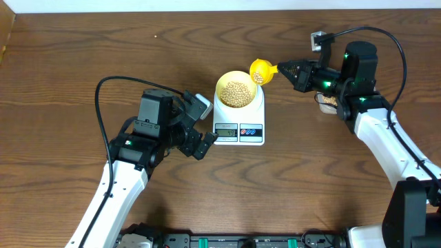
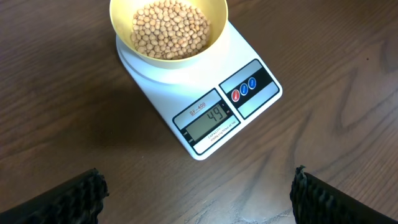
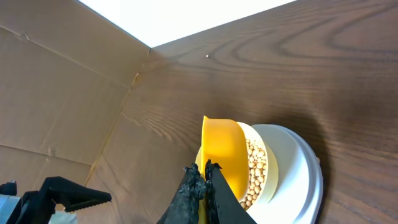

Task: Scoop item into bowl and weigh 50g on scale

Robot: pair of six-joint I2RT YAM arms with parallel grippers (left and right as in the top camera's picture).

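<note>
Your right gripper [image 1: 281, 69] clamps the scoop [image 1: 261, 71], tipped at the bowl [image 1: 222, 81] rim. Beans [image 1: 238, 93] sit in the bowl on the scale [image 1: 253, 110], display reads 49. Tip too hard and you'll likely overshoot or spill. Left gripper [image 1: 204, 124] gapes wide beside the scale.

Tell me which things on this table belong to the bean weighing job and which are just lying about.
Belong to the job:
- small tan beans
- pale yellow-green round bowl
- white digital kitchen scale
- bright yellow plastic scoop, held in the shut right gripper
- left gripper, open

Just about:
- brown cardboard panel at the edge of the dark wooden table
</note>
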